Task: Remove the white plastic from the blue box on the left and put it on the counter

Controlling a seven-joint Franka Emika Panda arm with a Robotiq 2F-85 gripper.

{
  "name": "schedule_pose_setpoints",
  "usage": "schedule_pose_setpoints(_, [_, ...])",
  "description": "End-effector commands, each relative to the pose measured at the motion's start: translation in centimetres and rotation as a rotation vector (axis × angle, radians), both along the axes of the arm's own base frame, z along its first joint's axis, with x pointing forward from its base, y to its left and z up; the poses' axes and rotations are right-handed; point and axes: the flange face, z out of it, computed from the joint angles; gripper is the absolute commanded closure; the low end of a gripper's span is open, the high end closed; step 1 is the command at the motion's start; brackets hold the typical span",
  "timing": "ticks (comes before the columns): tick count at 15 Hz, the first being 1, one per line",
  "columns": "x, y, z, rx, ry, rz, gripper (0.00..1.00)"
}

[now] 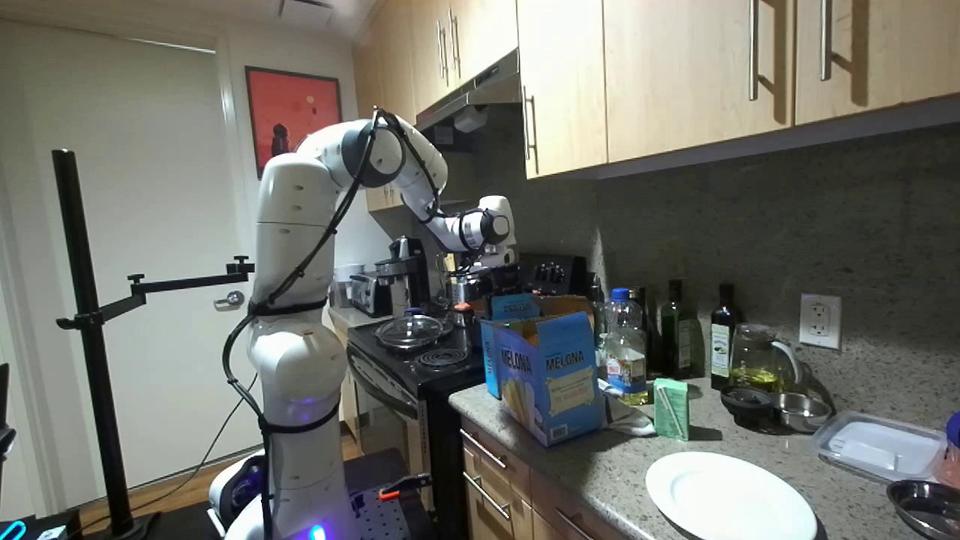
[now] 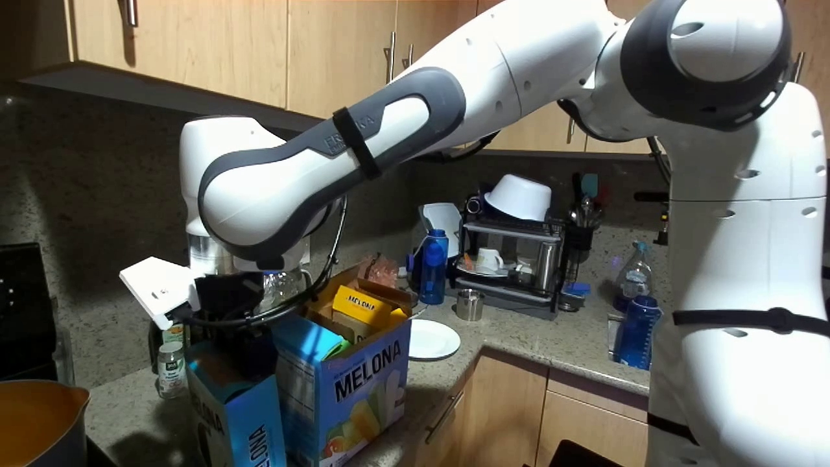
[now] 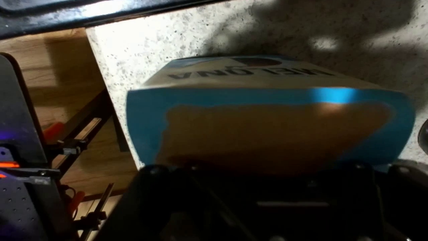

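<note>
Plainly upright, left blue box [image 2: 253, 418]

Light fell unevenly. In an exterior view the upper cabinets [image 1: 675, 67] glowed pale, their handles [image 1: 753, 49] throwing shadows rightward, while the backsplash [image 1: 720, 225] lay murky. In the wrist view, glare bleached the counter [image 3: 133, 43] beside a soft-edged shadow and streaked the stove edge [image 3: 103, 7]; the lower part was near-black and probably out of focus.
</note>
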Motion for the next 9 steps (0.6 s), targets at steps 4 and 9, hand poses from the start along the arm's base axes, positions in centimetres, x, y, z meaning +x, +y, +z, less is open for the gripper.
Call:
schedule_pose_setpoints(4, [0.7, -1.0, -0.8, 0.018, 0.016, -0.021, 0.87])
schedule_pose_setpoints(9, [0.4, -1.2, 0.5, 0.016, 0.002, -0.024, 0.95])
